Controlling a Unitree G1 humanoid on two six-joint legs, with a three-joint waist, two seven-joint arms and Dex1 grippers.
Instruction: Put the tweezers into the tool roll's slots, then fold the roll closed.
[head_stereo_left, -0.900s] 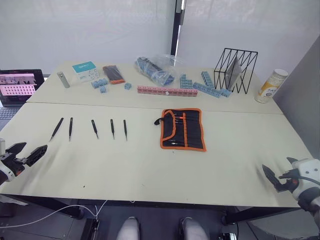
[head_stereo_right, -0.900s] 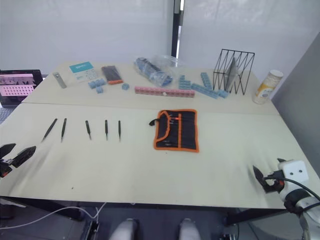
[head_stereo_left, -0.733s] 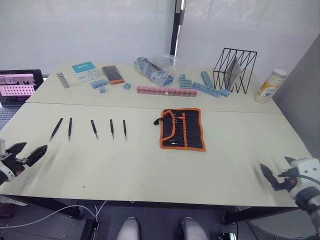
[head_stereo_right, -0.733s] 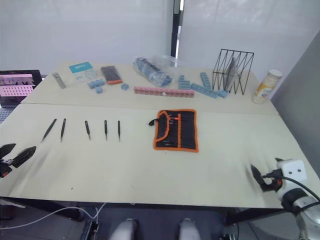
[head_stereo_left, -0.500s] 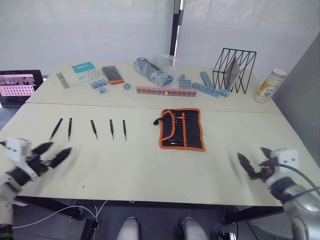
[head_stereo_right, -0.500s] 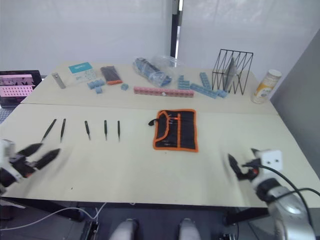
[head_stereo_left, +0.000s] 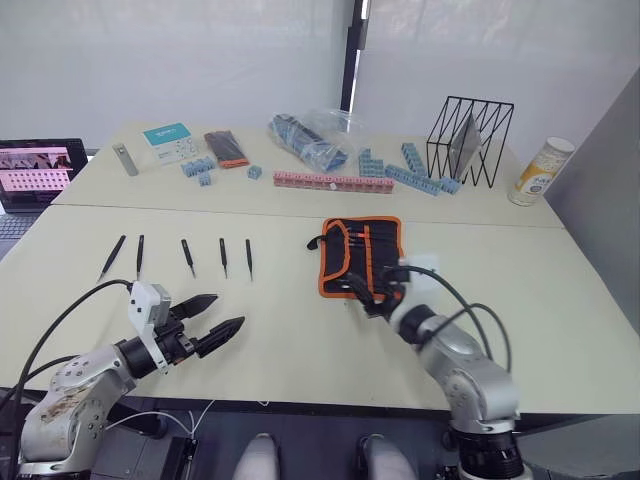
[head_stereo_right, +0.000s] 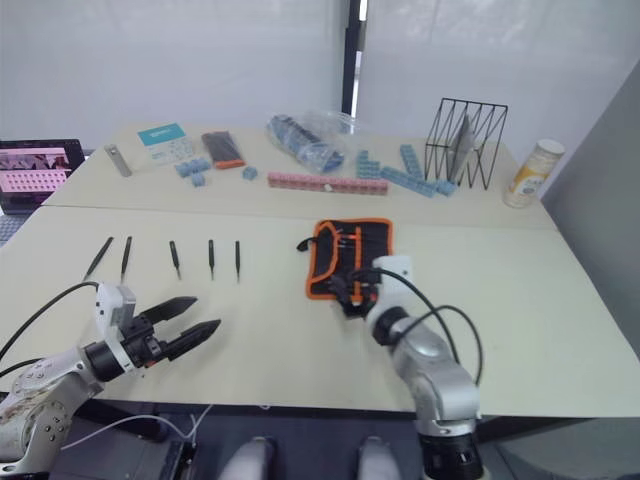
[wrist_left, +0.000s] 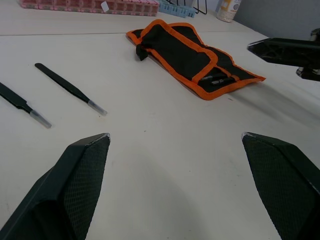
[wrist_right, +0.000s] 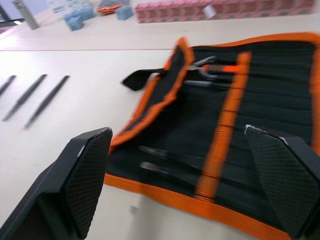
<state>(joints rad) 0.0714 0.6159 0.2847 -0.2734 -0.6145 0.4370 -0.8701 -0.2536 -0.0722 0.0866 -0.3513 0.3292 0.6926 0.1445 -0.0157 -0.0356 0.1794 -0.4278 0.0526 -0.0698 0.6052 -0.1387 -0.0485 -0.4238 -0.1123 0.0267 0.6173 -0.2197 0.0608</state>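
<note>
Now both grippers gape wide: left gripper near the tweezers, right gripper over the tool roll.

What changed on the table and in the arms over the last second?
Both arms swung inward from the table's outer corners. The left gripper, jaws open, now hovers below the row of tweezers; the right gripper, jaws open, has reached the near edge of the tool roll. Nothing was grasped. The five tweezers, the unfolded roll and the clutter behind stayed put.
</note>
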